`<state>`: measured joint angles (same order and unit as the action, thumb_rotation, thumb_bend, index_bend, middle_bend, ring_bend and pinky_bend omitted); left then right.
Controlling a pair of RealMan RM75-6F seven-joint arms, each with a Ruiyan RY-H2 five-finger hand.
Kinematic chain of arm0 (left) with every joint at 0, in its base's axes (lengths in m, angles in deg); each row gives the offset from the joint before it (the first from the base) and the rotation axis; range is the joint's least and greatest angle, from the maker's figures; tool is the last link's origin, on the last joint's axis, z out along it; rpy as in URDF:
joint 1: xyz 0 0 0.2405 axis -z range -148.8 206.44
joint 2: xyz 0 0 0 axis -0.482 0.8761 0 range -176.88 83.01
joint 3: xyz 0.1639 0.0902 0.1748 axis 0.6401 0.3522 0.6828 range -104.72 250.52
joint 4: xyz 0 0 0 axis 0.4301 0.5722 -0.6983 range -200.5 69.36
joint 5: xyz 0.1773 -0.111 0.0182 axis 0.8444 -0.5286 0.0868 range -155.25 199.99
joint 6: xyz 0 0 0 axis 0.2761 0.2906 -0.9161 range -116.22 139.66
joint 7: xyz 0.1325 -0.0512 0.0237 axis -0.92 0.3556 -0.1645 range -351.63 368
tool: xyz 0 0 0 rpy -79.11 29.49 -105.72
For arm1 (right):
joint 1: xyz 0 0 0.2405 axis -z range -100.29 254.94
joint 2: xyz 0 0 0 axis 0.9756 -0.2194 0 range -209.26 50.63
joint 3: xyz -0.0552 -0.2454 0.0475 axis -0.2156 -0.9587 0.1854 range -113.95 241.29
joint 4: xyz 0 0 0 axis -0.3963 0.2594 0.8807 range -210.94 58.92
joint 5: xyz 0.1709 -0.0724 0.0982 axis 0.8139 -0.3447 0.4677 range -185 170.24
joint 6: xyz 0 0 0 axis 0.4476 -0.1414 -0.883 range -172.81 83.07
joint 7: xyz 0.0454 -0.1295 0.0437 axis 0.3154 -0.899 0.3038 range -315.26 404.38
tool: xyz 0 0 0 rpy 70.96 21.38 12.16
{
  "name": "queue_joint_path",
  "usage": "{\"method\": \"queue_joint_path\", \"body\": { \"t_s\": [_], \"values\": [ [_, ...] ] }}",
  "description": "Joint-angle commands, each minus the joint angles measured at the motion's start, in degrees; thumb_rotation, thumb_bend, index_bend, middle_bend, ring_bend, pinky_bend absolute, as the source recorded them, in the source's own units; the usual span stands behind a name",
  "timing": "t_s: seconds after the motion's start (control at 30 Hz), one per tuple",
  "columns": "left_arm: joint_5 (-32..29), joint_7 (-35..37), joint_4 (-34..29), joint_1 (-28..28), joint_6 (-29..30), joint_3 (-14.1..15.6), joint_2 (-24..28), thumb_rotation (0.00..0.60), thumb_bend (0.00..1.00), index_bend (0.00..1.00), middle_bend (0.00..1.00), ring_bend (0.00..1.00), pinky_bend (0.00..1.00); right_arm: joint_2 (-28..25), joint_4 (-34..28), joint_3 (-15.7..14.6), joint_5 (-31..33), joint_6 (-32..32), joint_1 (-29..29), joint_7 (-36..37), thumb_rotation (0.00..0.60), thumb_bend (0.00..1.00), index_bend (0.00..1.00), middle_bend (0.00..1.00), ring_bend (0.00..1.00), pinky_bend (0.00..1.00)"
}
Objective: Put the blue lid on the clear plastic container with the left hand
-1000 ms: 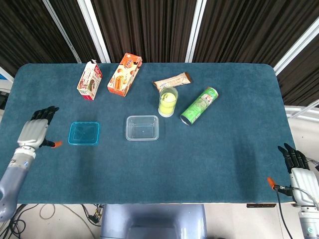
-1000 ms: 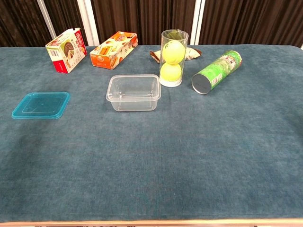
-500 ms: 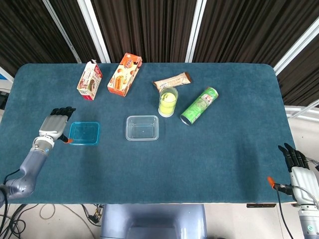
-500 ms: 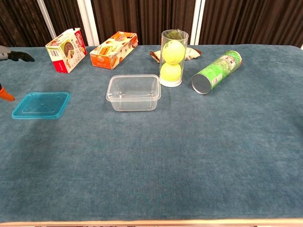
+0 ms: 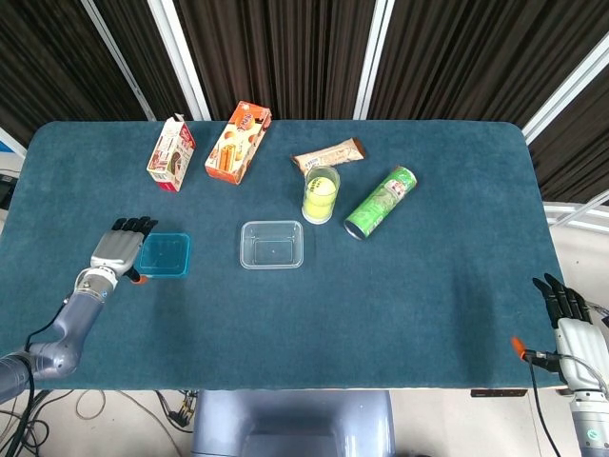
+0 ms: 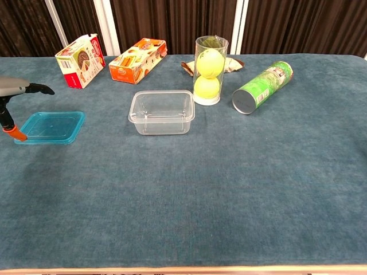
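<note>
Best to slide the left hand (image 5: 118,250) (spread wide, holding nothing) under the near edge of the blue lid (image 5: 162,254), flat on the table (image 5: 428,286) left of the clear plastic container (image 5: 272,245), pinch without tilting.

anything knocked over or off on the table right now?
One thing: the green chip can lies on its side to the right of the upright tennis ball tube. No spill shows. The blue lid lies flat and the clear plastic container sits open and empty. The left robot hand is at the lid's left edge.
</note>
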<state>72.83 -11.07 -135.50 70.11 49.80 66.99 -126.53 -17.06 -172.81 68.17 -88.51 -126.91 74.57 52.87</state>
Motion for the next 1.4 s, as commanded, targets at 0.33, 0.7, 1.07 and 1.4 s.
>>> {"method": "queue_joint_path", "body": {
  "t_s": [0.33, 0.7, 1.07, 1.4],
  "values": [
    [0.66, -0.81, 1.68, 0.92, 0.63, 1.08, -1.85, 0.600, 0.04, 0.00, 0.06, 0.00, 0.00, -0.04, -0.07, 0.04, 0.20, 0.12, 0.01, -0.05, 0.600, 0.29, 0.10, 0.00, 0.00, 0.00],
    [0.20, -1.64, 3.91, 2.08, 0.00, 1.69, -3.69, 0.600, 0.04, 0.00, 0.12, 0.00, 0.00, -0.17, -0.19, 0.09, 0.44, 0.41, -0.02, 0.26, 0.600, 0.29, 0.10, 0.00, 0.00, 0.00],
    [-0.44, -1.77, 4.31, 2.88, -0.47, 1.80, -4.46, 0.600, 0.04, 0.00, 0.10, 0.00, 0.00, -0.20, -0.13, 0.14, 0.53, 0.48, -0.02, 0.38, 0.600, 0.29, 0.10, 0.00, 0.00, 0.00],
    [-0.77, -2.27, 3.60, 3.35, -0.56, 2.31, -4.23, 0.600, 0.04, 0.00, 0.10, 0.00, 0.00, -0.21, -0.15, 0.15, 0.52, 0.48, -0.01, 0.39, 0.600, 0.29, 0.10, 0.00, 0.00, 0.00]
  ]
}}
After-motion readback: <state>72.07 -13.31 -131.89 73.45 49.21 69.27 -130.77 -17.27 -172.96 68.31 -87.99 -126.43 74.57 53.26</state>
